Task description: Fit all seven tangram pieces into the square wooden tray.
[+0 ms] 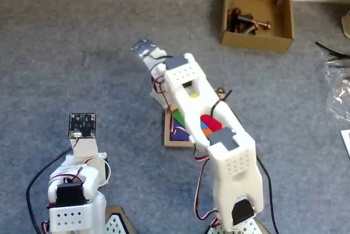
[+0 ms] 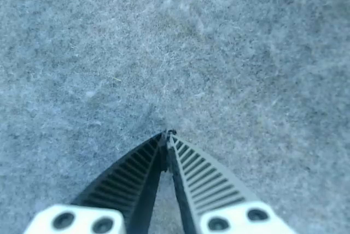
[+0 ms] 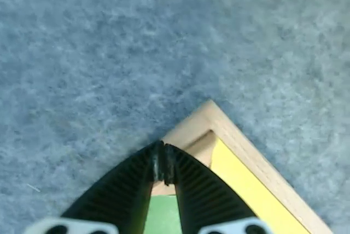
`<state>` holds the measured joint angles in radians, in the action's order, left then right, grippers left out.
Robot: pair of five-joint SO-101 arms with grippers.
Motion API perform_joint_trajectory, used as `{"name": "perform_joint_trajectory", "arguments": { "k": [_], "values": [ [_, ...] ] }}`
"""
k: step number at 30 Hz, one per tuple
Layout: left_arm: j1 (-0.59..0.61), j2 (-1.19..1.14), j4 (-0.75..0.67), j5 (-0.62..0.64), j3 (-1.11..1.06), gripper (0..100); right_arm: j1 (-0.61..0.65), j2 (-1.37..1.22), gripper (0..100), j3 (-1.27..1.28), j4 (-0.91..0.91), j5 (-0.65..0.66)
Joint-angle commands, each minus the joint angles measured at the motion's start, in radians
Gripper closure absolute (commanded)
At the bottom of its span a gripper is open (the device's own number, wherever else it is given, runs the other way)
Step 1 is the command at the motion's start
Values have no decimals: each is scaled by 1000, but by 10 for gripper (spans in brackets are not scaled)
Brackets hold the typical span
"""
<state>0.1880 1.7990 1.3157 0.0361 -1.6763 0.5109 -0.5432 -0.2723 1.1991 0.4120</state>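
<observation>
1. Wooden tray (image 3: 219,118) sits mid-table; yellow piece (image 3: 246,185) and green piece (image 3: 162,217) lie inside, by its corner.
2. Pieces look thin, light and stiff, so I'd pinch opposite edges.
3. My right gripper (image 3: 163,163) is clenched, empty, at that corner; left gripper (image 2: 167,137) clenched on nothing.
4. Grey felt table (image 1: 82,42); cardboard box (image 1: 254,41) at far right corner.

Left tool (image 2: 167,135), right tool (image 3: 163,151), both closed
</observation>
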Motion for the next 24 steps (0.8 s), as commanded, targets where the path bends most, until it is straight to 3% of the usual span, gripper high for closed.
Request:
{"name": "perform_joint_trajectory", "arguments": {
  "k": [1, 15, 24],
  "values": [
    [8, -7, 8, 2, -21, 995, -45, 27, 995, -8, -10, 6],
    [8, -7, 8, 2, -21, 995, -68, 35, 995, -19, 128, 5],
    [8, -7, 8, 2, -21, 995, -71, 185, 995, -16, 209, 3]
  ]
}}
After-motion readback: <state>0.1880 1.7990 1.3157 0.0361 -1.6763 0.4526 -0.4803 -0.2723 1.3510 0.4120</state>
